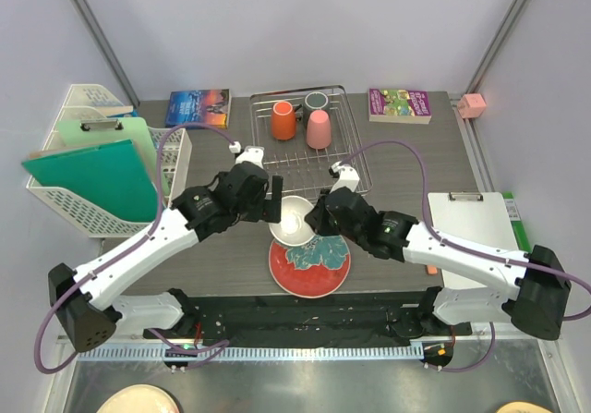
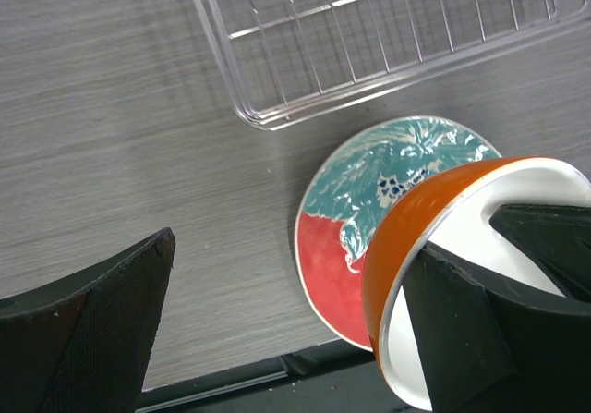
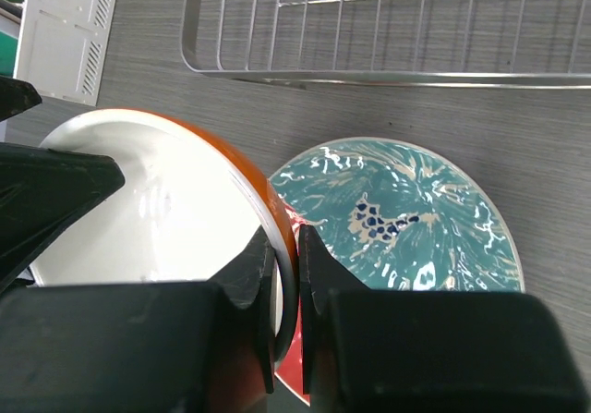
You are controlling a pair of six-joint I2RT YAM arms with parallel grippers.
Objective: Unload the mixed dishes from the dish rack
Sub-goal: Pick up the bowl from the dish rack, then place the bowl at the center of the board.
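The small orange-and-white bowl [image 1: 294,219] [image 2: 434,219] [image 3: 138,210] hangs tilted over the left edge of the teal and red-orange plate [image 1: 309,267] [image 2: 369,200] [image 3: 406,219], which lies flat on the table. My right gripper [image 1: 319,219] [image 3: 297,247] is shut on the bowl's rim. My left gripper [image 1: 275,200] [image 2: 295,274] is open, with one finger inside the bowl and the other far out to the side. In the dish rack [image 1: 346,168] [image 2: 369,53] [image 3: 369,71] stand an orange mug [image 1: 283,121], a pink cup [image 1: 319,129] and a dark grey mug [image 1: 317,100].
A white lattice basket [image 1: 102,205] [image 3: 65,25] with green folders stands at the left. Two books [image 1: 197,108] [image 1: 399,104] lie at the back beside the rack. There is a clipboard [image 1: 471,219] at the right and a small pink object [image 1: 473,106] at the back right.
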